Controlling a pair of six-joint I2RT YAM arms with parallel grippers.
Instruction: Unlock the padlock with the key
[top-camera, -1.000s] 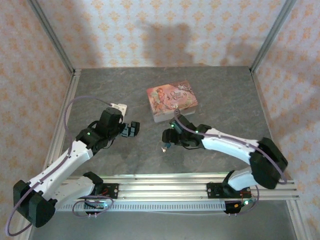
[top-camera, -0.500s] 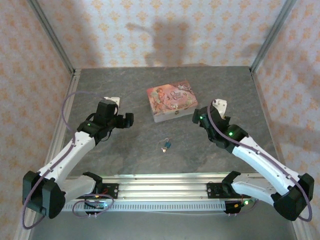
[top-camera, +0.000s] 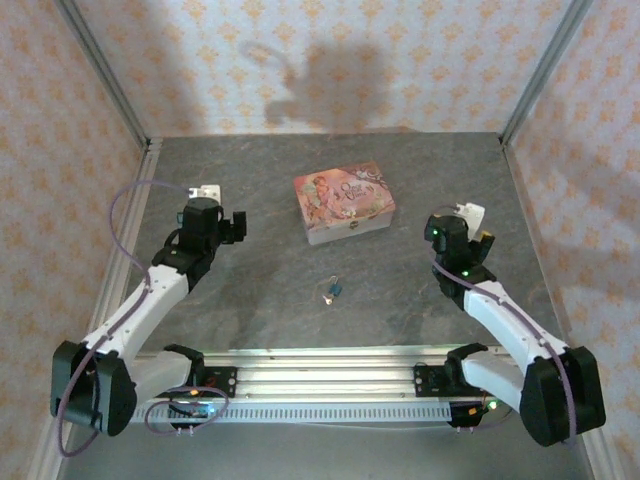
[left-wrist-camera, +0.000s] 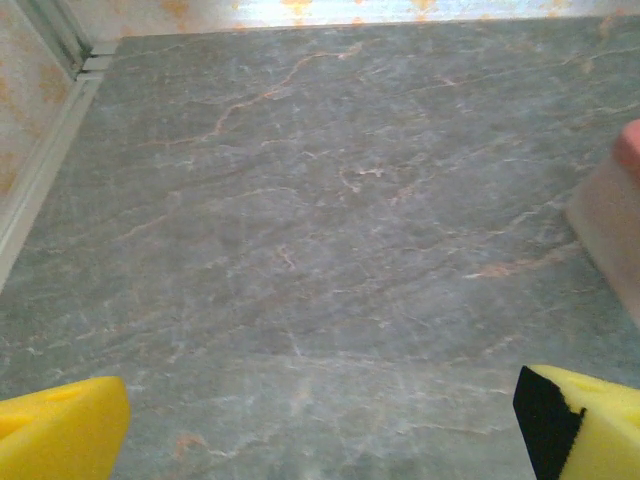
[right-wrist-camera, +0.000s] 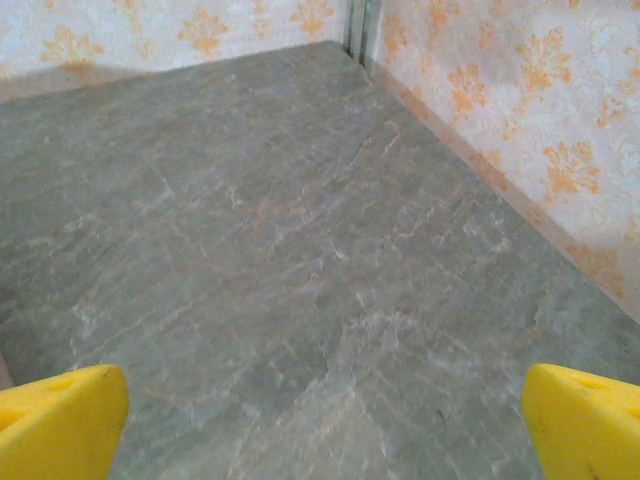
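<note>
Left hand and right hand both gape wide and hold nothing, one on each side of the floral box. On the bench, the padlock lies near the box's front edge, apart from both hands.

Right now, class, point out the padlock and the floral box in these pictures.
padlock (top-camera: 336, 291), top external view, on its blue body.
floral box (top-camera: 343, 198), top external view, on the middle of its lid.
</note>
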